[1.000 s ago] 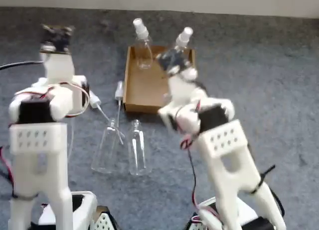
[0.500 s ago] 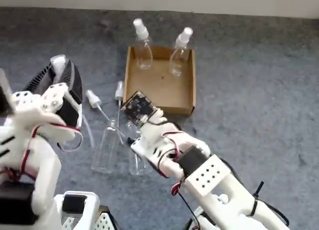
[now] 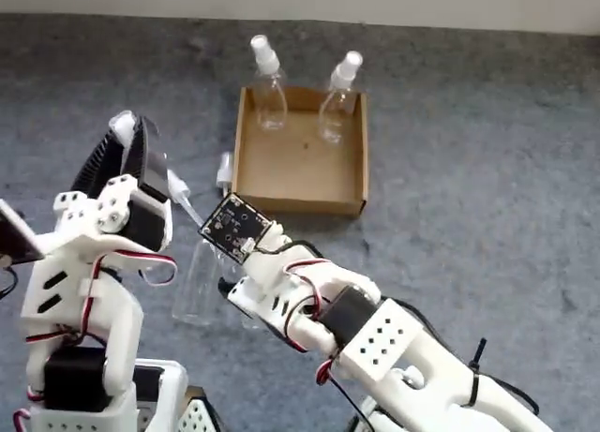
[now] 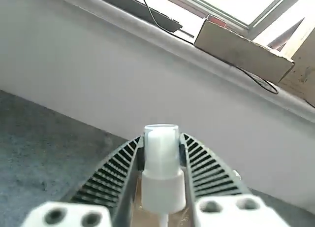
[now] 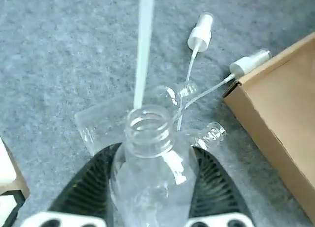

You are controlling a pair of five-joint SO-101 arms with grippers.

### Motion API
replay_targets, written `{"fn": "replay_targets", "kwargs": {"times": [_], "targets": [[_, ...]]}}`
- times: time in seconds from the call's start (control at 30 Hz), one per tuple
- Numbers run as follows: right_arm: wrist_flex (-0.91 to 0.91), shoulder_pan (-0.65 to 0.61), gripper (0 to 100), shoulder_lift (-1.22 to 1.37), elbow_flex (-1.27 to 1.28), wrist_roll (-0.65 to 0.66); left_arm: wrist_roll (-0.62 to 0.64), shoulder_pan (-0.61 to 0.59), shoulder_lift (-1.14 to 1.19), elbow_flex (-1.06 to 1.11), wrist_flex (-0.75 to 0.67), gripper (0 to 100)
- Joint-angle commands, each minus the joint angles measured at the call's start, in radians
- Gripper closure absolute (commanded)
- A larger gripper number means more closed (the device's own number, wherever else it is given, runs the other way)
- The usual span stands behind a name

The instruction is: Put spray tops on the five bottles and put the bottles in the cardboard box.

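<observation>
Grey carpet-like cloth covers the tabletop, with a pale wall along its far edge. The cardboard box (image 3: 300,205) sits toward 12 o'clock.

The third spray top is being fitted. The left gripper (image 4: 160,138) has its jaws pinched on a white spray top (image 4: 160,175), raised at about 9 o'clock. The right gripper (image 5: 156,150) has its jaws clamped on an open bottle (image 5: 152,170), held upright. The top's dip tube (image 5: 142,49) hangs down, with its end at the rim of the bottle's neck; whether it has entered is unclear.

As I judge it, the next move calls for centring the tube over the mouth, lowering it straight, then seating the cap on the threads.

- **Bottles:** five. Two capped bottles (image 3: 270,99) (image 3: 336,109) stand in the box at its 12 o'clock wall. One is held. Two bare ones (image 5: 106,121) (image 5: 211,133) lie at the box's 7 o'clock.
- **Spray tops:** five. Two are on the boxed bottles and one is held. Two loose ones (image 5: 200,37) (image 5: 248,63) lie at the box's 9 o'clock side.
</observation>
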Motion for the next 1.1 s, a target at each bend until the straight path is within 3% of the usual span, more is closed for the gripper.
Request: {"fn": "replay_targets", "kwargs": {"times": [0.0,0.37,0.47,0.67,0.83,1.07], "targets": [[-0.024,-0.012,99.4,-0.035,-0.007,-0.009,0.002,0.013,-0.01,0.033,-0.046,100],[-0.024,-0.007,99.5,-0.035,-0.012,-0.011,0.006,0.028,-0.013,0.093,-0.037,100],[-0.024,-0.002,99.5,-0.035,-0.015,-0.018,0.0,0.077,-0.015,0.142,-0.031,100],[-0.022,0.119,99.5,-0.035,-0.015,-0.16,-0.061,0.16,-0.015,0.151,0.081,100],[-0.022,0.12,99.5,-0.035,-0.016,-0.164,-0.061,0.243,-0.015,0.156,0.175,100],[-0.021,0.119,99.5,-0.104,-0.013,-0.164,-0.127,0.289,-0.013,0.205,0.178,100]]}}
